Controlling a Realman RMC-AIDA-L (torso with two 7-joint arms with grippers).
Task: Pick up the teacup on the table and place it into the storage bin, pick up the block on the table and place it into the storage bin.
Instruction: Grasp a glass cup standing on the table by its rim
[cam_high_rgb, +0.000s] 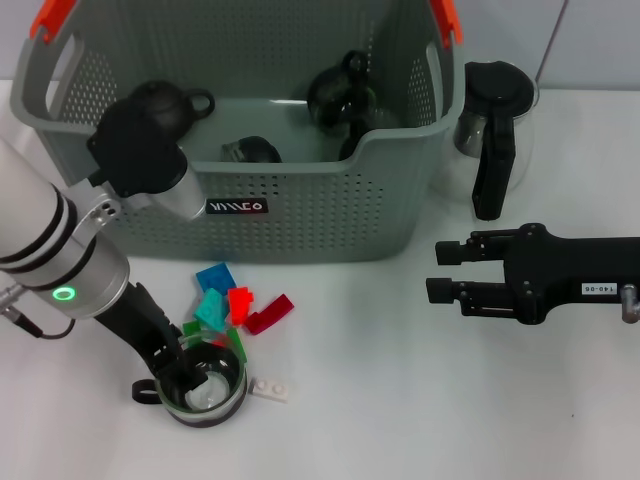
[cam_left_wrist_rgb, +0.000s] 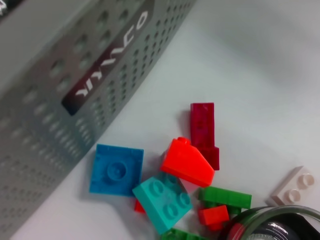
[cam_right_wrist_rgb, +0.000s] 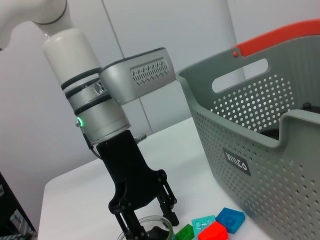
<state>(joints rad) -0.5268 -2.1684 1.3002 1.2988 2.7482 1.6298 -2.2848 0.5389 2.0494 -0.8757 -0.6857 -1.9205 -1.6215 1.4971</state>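
The left tool (cam_high_rgb: 190, 375) straddles the rim of the teacup (cam_high_rgb: 205, 385) on the surface (cam_high_rgb: 400, 400), closing on it. Blocks (cam_high_rgb: 228, 307) lie beside it, outside the storage bin (cam_high_rgb: 300, 215). The right tool (cam_high_rgb: 445, 270) hovers open. Neither placement looks done.

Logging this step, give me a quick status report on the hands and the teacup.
Left hand down over the glass teacup, one finger inside the rim. Right hand open, idle beside the storage bin. Loose blocks crowd the cup; still on the table.

The left gripper's (cam_high_rgb: 190, 375) fingers (cam_high_rgb: 170, 362) hide part of the teacup's (cam_high_rgb: 205, 385) inside.
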